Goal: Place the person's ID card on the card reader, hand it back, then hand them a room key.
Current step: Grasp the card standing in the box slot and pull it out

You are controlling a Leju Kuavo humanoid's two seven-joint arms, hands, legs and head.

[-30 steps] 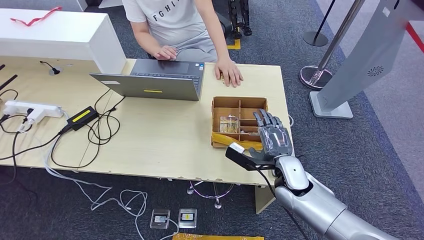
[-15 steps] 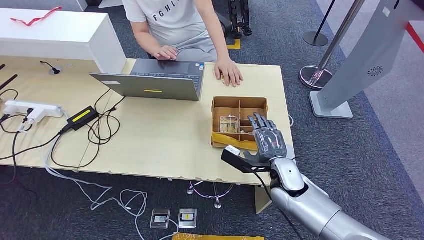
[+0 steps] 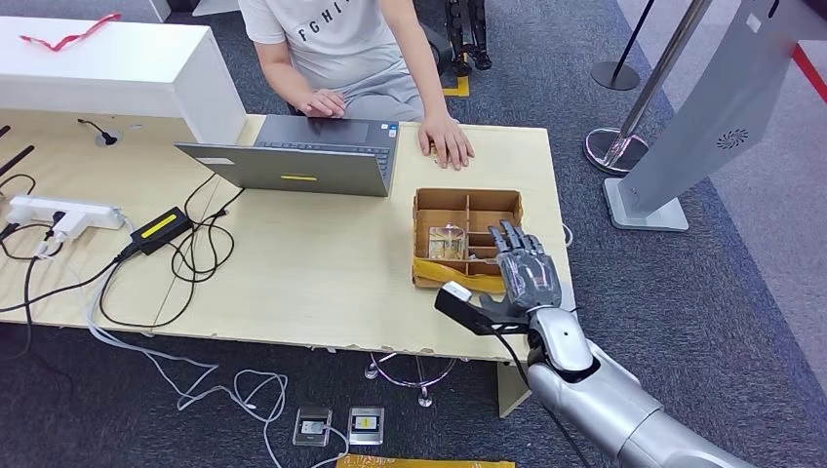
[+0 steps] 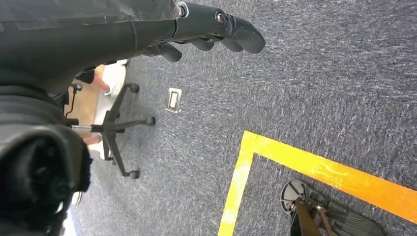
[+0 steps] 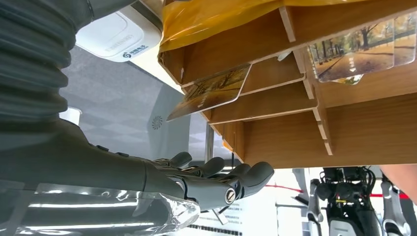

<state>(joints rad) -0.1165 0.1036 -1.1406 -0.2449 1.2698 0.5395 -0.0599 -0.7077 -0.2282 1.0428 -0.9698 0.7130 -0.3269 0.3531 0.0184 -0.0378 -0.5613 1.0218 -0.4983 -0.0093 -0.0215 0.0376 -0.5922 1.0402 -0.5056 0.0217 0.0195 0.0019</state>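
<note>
Right hand (image 3: 530, 273) hovered over tray (image 3: 421, 207) near edge, fingers spread, empty; card (image 5: 211, 92) in tray lay just ahead of fingertips.

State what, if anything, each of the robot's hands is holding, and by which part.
Nothing is held. The right hand hovers over the wooden divided box, fingers spread and empty. The left hand hangs above the carpet, its fingers empty too.
</note>
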